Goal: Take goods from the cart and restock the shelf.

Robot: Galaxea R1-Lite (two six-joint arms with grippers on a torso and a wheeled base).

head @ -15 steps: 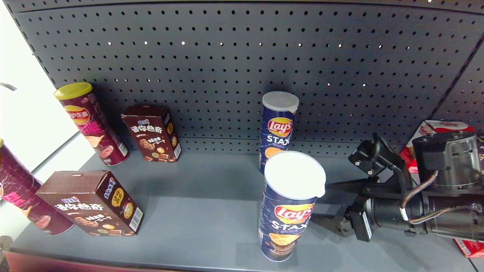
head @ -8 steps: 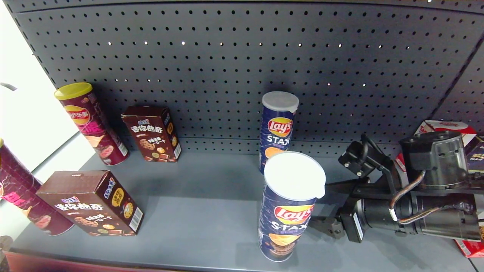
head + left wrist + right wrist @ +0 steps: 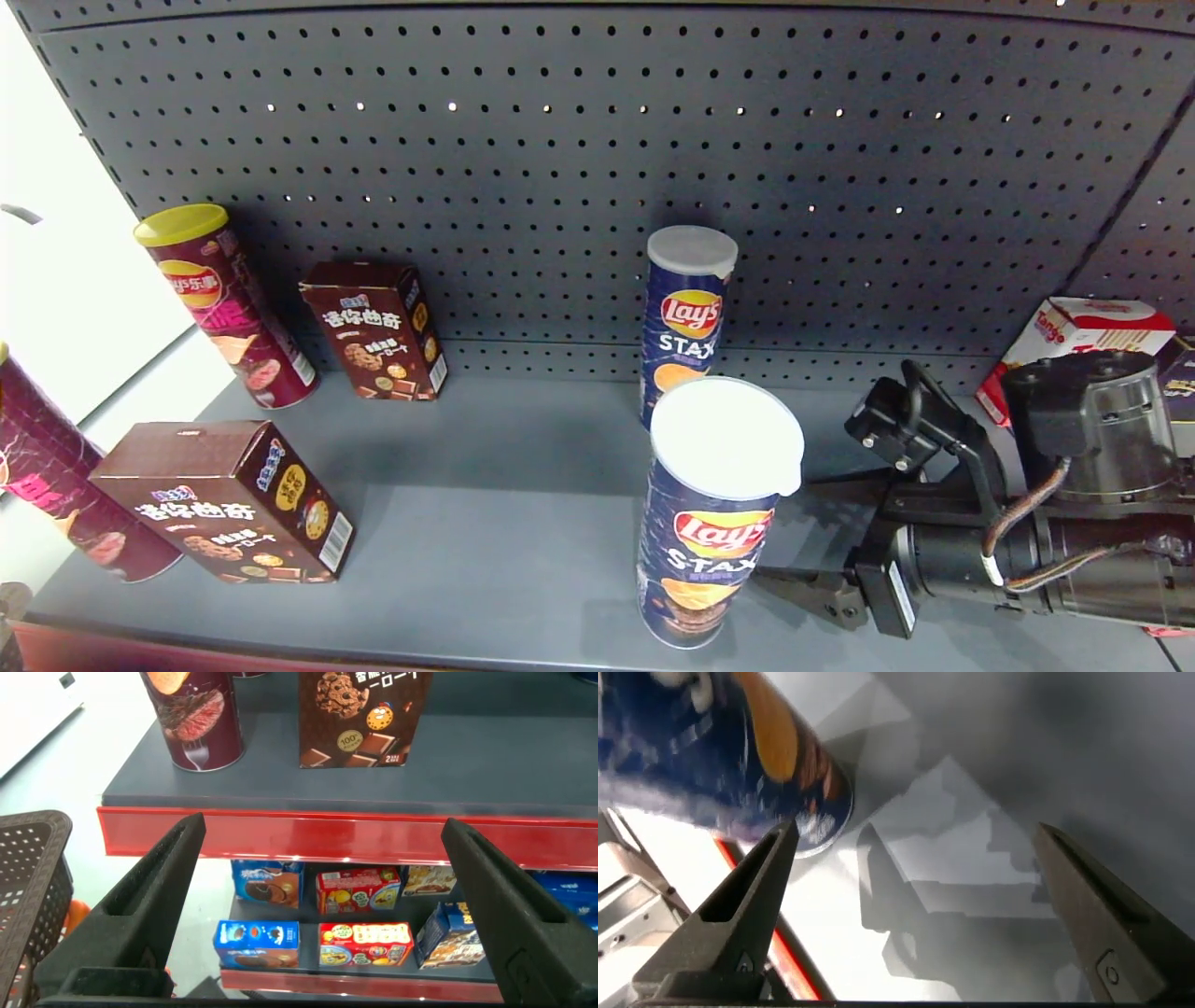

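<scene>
**Blue chips can standing near the shelf's front edge, both grippers wide open**

So here's where we are. The front blue chips can [image 3: 714, 523] stands upright on the grey shelf [image 3: 485, 523], close to the front edge and a bit right of the middle. A second blue chips can [image 3: 689, 317] stands right behind it, by the back edge.

Our right gripper [image 3: 794, 532] sits low over the shelf just right of the front can. Its jaws are spread wide and hold nothing. We can't tell whether a fingertip touches the can.

Our left gripper [image 3: 318, 905] is held out in front of the shelf's red front strip [image 3: 327, 831]. It's also fully spread and empty, with a dark mesh cart [image 3: 28, 887] off to one side.

Toward the left edge we've got two maroon cans, one at the back [image 3: 224, 308] and one at the front [image 3: 56, 485]. There are also two brown cookie boxes, back [image 3: 378, 331] and front [image 3: 229, 499]. A red and white box [image 3: 1074, 336] lies at the back right corner.
</scene>
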